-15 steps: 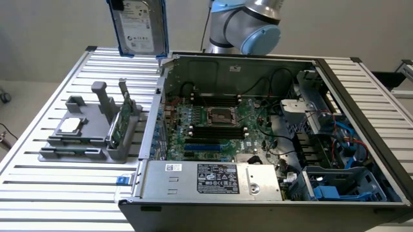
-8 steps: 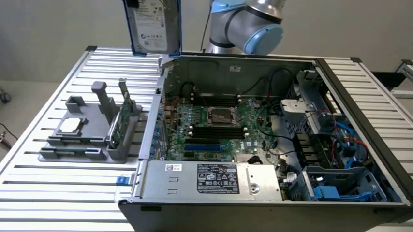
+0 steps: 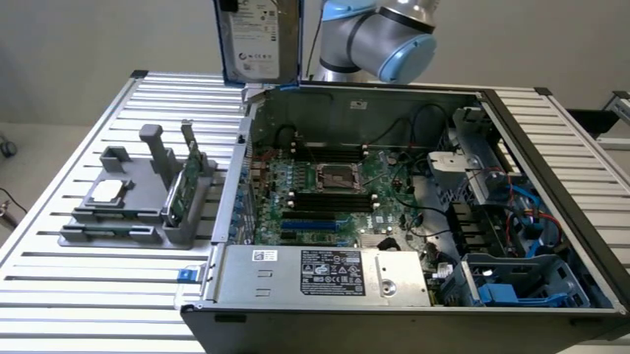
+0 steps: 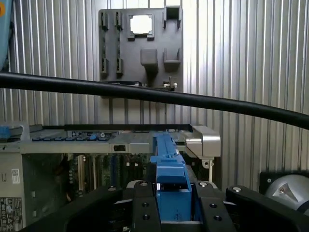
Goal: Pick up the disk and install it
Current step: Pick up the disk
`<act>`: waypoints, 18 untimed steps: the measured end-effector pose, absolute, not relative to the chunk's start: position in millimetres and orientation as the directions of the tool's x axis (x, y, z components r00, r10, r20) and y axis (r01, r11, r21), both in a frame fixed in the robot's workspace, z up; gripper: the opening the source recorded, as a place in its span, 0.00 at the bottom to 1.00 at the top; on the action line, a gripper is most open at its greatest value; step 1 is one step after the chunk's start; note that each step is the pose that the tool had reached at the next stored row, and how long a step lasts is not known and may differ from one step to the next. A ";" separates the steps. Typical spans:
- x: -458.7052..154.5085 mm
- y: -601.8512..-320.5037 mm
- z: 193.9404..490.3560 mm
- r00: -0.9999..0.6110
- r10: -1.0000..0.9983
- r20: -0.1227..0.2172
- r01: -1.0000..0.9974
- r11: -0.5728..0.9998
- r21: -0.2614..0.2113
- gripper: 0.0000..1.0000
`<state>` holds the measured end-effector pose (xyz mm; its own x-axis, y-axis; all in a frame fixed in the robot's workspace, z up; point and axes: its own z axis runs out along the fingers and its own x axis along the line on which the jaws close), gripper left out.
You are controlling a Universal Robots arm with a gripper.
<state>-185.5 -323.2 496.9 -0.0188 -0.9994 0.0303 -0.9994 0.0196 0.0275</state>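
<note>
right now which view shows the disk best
The exterior view: the disk hangs upright above the edge of the open computer case, its labelled face toward the camera, though the frame's top cuts it off. The wrist view gives its blue rail edge-on, clamped in the gripper.

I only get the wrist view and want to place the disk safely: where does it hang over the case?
Observer: The disk hangs upright above the open case's far corner, at the exterior view's left.
Operator: Which side faces out?
Observer: Its white label faces the exterior camera.
Operator: Anything blue inside the case?
Observer: A grey cage with blue parts, near corner, exterior view's right.
</note>
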 end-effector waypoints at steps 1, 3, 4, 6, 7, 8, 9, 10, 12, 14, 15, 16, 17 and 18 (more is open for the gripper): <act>-181.1 -325.1 497.4 -0.019 -0.999 0.030 -0.999 0.020 0.028 0.33; -173.4 -329.8 498.0 -0.019 -0.999 0.030 -0.999 0.020 0.028 0.33; -170.4 -332.4 498.2 -0.019 -0.999 0.030 -0.999 0.020 0.028 0.33; -166.3 -339.1 498.2 -0.019 -0.999 0.030 -0.999 0.020 0.028 0.33; -165.0 -342.9 498.1 -0.019 -0.999 0.030 -0.999 0.020 0.028 0.33; -164.3 -347.1 498.1 -0.019 -0.999 0.030 -0.999 0.020 0.028 0.33; -164.0 -351.8 498.1 -0.019 -0.999 0.030 -0.999 0.020 0.028 0.33; -163.7 -356.3 498.2 -0.019 -0.999 0.030 -0.999 0.020 0.028 0.33; -163.4 -365.3 498.0 -0.019 -0.999 0.030 -0.999 0.020 0.028 0.33; -162.4 -374.3 497.9 -0.019 -0.999 0.030 -0.999 0.020 0.028 0.33; -161.6 -378.8 497.8 -0.019 -0.999 0.030 -0.999 0.020 0.028 0.33; -160.5 -383.1 497.7 -0.019 -0.999 0.030 -0.999 0.020 0.028 0.33; -159.0 -387.3 497.6 -0.019 -0.999 0.030 -0.999 0.020 0.028 0.33; -157.5 -391.0 497.5 -0.019 -0.999 0.030 -0.999 0.020 0.028 0.33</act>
<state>-157.5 -391.0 497.5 -0.0187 -0.9994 0.0303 -0.9994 0.0196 0.0279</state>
